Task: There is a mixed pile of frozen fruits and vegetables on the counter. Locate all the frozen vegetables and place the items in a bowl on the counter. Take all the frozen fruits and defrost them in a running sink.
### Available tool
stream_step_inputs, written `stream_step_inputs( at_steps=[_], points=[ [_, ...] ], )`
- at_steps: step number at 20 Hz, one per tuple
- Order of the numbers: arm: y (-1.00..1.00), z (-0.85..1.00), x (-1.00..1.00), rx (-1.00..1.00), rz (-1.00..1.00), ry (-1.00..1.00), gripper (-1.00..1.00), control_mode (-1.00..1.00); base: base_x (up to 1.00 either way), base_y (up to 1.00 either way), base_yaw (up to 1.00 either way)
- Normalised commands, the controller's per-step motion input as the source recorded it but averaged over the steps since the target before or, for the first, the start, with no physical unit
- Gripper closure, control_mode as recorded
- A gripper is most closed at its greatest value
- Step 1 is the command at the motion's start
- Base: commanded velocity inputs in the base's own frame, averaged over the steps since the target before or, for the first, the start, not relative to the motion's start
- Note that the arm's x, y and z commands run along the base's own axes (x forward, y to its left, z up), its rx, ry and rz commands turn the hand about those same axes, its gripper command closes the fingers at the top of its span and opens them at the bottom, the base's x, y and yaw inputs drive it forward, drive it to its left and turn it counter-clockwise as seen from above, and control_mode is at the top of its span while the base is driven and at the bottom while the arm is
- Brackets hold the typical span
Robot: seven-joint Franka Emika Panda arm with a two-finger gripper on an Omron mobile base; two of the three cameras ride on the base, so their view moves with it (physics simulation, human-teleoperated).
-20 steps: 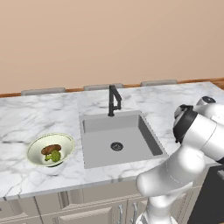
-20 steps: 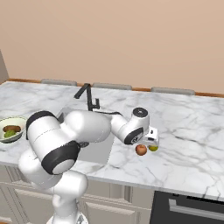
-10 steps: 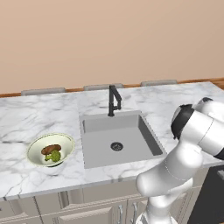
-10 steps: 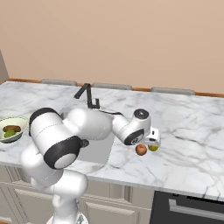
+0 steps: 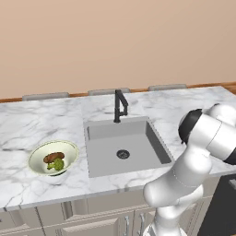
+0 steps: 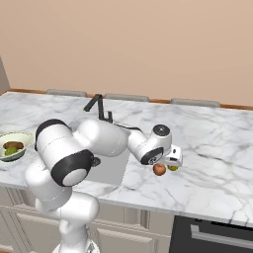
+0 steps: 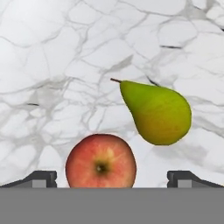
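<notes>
1. The hand (image 6: 170,162) hangs low over the counter (image 6: 217,143), to the right of the sink (image 5: 124,147); its jaws are spread wide and grasp nothing.
2. In the hand view, the two dark fingertips (image 7: 39,178) stand far apart, one at either side of the bottom edge, with the red apple (image 7: 101,162) between them.
3. The yellow-green pear (image 7: 156,112) lies on the marble just beyond the apple, its stem pointing away from the rounded end.
4. In the right base view, the apple (image 6: 159,169) and the pear (image 6: 172,168) rest side by side directly beneath the hand.
5. The bowl (image 5: 39,156) sits on the counter left of the sink; it contains the brown potato-like lump (image 5: 54,157) and the green broccoli floret (image 5: 56,165).
6. The black faucet (image 5: 120,105) stands at the sink's rear edge.
</notes>
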Motion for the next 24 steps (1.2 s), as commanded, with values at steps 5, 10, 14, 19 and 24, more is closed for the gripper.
stream_step_inputs(
  at_steps=[5, 10, 14, 19, 24],
  points=[
    [0.00, -0.10, 0.00, 0.00, 0.00, 0.00, -1.00, -1.00, 0.00, 0.00, 0.00],
    [0.00, -0.05, 0.00, 0.00, 0.00, 0.00, -1.00, -1.00, 0.00, 0.00, 0.00],
    [0.00, -0.08, 0.00, 0.00, 0.00, 0.00, -1.00, -1.00, 0.00, 0.00, 0.00],
    [0.00, -0.14, 0.01, 0.00, 0.00, 0.00, -1.00, -1.00, 0.00, 0.00, 0.00],
    [0.00, -0.08, 0.04, 0.00, 0.00, 0.00, -1.00, -1.00, 0.00, 0.00, 0.00]
  ],
)
